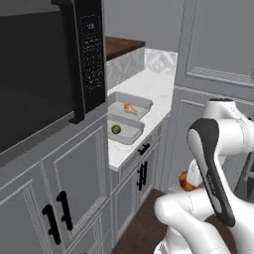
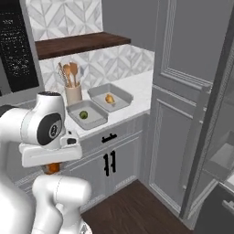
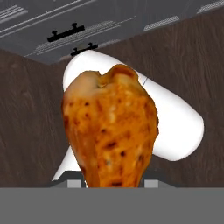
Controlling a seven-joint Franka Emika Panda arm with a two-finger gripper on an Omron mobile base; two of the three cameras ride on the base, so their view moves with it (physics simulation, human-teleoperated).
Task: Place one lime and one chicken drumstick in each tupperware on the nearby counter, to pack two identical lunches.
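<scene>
Two grey tupperware trays sit side by side on the white counter (image 1: pixel 154 87). The near tupperware (image 1: pixel 134 137) (image 2: pixel 94 120) holds a green lime (image 1: pixel 116 129) (image 2: pixel 83 114). In the far tupperware (image 1: pixel 144 102) (image 2: pixel 120 95) lies a small chicken drumstick (image 1: pixel 129 107) (image 2: pixel 109 98). A second chicken drumstick (image 3: pixel 111 127), browned orange, stands between my fingers with my gripper (image 3: pixel 112 183) shut on it. That held drumstick (image 1: pixel 186 181) (image 2: pixel 53 168) hangs low beside my own arm, below counter height and well short of the trays. The meat hides the fingertips.
A black microwave (image 1: pixel 39 64) stands over the cabinets left of the trays. A holder of wooden utensils (image 2: pixel 72 89) is behind the near tray. A tall grey cabinet (image 2: pixel 183 91) closes the counter's right end. A dark wooden shelf (image 2: pixel 77 43) runs above, wood floor (image 2: pixel 132 210) below.
</scene>
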